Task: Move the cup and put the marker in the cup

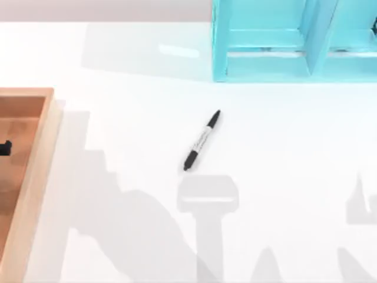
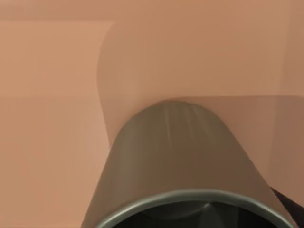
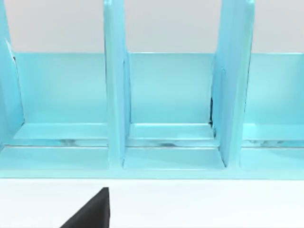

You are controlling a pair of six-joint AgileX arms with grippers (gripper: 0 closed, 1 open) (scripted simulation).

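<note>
The marker point(image 1: 202, 140) lies flat on the white table near its middle, slanting from lower left to upper right, with nothing touching it. The dark olive-green cup point(image 2: 175, 156) stands on the brown wooden floor of a tray point(image 2: 47, 95), very close in the left wrist view, its open rim nearest the camera. A small black part of my left gripper point(image 1: 5, 147) shows inside the tray at the table's far left edge. A black part of my right gripper point(image 3: 90, 213) shows in the right wrist view, low over the table, facing a cyan rack.
The wooden tray point(image 1: 35, 177) with a raised rim takes up the table's left side. A cyan rack with upright dividers point(image 1: 265, 65) stands at the back right, and its compartments point(image 3: 166, 95) face the right wrist camera. White tabletop surrounds the marker.
</note>
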